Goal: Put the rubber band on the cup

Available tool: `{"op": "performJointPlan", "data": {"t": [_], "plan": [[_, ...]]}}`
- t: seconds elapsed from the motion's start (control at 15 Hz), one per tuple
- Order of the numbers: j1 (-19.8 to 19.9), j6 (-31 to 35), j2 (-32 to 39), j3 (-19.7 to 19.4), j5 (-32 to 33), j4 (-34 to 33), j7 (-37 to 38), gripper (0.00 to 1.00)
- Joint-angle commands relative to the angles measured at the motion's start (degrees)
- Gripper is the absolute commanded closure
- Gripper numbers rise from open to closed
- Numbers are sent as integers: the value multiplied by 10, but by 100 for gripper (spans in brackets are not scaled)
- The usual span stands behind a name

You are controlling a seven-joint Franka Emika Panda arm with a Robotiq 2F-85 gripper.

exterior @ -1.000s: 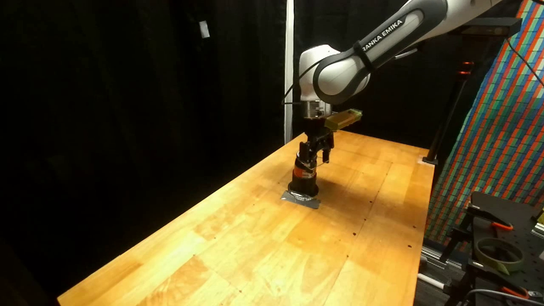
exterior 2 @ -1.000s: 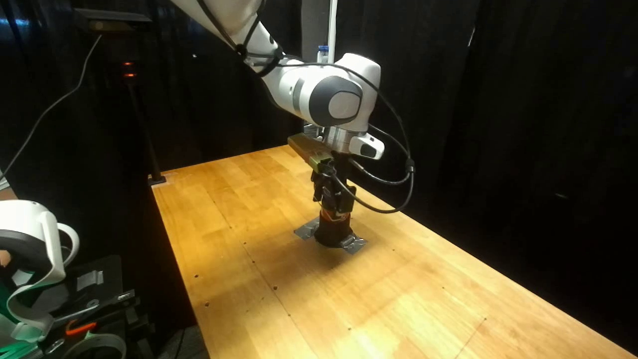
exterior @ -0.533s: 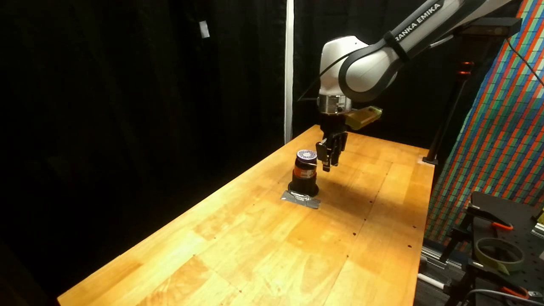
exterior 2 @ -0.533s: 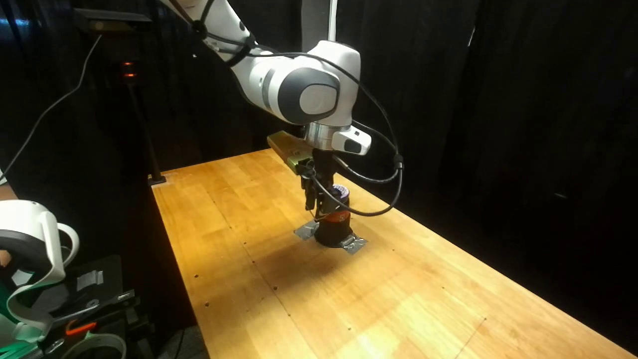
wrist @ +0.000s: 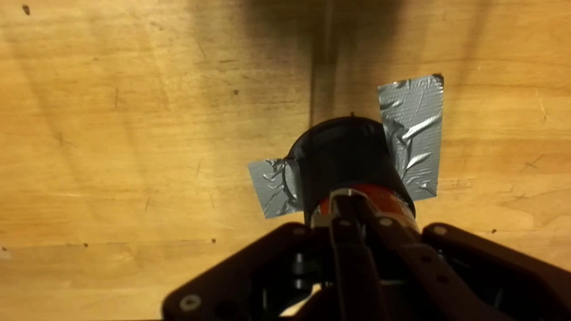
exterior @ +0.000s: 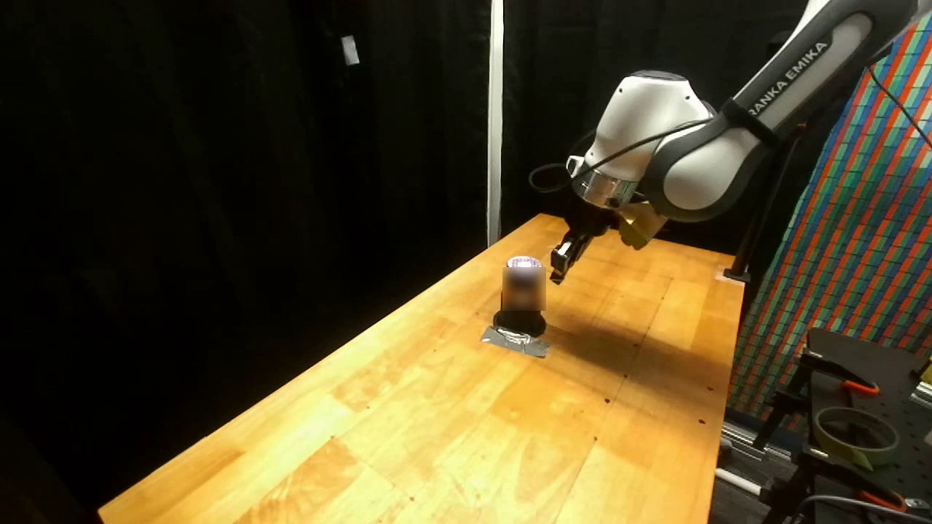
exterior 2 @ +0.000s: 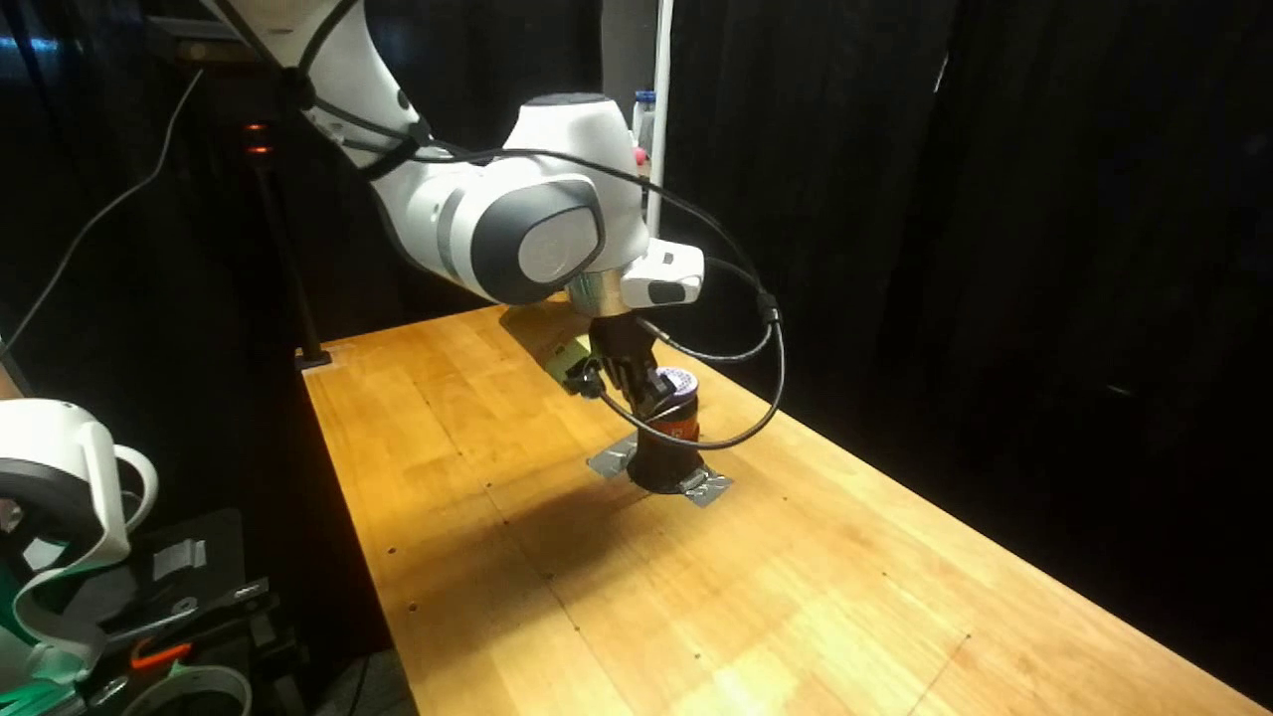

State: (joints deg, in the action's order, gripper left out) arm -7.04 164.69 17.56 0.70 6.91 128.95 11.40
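Note:
The cup (exterior: 519, 321) stands upright on the wooden table, with a pale patterned top, an orange-red label and a dark lower part. A blurred patch covers its middle in that exterior view. My gripper (exterior: 558, 276) is tilted close beside its upper part, with a small gap there. In the wrist view the fingers of my gripper (wrist: 351, 198) are together, and nothing shows between them; the cup (wrist: 345, 160) stands behind them. A thin pale line (exterior 2: 672, 409) crosses the cup's upper part near the fingertips; it looks like the rubber band, too fine to be sure.
Silver tape strips (wrist: 412, 138) hold the cup's base to the table (exterior: 408, 407). A dark post (exterior: 757, 211) rises at the table's far corner. The arm's cable (exterior 2: 766, 398) loops down in front of the cup. A side cart (exterior: 848, 364) with tape and tools stands beyond the table edge.
My gripper was over the cup with its fingers apart. It has drawn off sideways, tilted, and its fingers have come together. The cup's top has come into view; the cup has not moved.

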Motion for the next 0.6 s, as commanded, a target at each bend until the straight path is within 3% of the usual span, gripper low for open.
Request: {"op": "performJointPlan", "data": {"t": [0.0,0.13,0.33,0.47,0.53], "plan": [[-46,161,-25,-67,83,75,49,92],[-88,256,-15,-130,118,94,57,92],[-108,363,-7,-161,102,124,24,92],[-101,416,-11,-155,109,145,18,93],[-33,430,-21,-76,70,159,-35,93]]}}
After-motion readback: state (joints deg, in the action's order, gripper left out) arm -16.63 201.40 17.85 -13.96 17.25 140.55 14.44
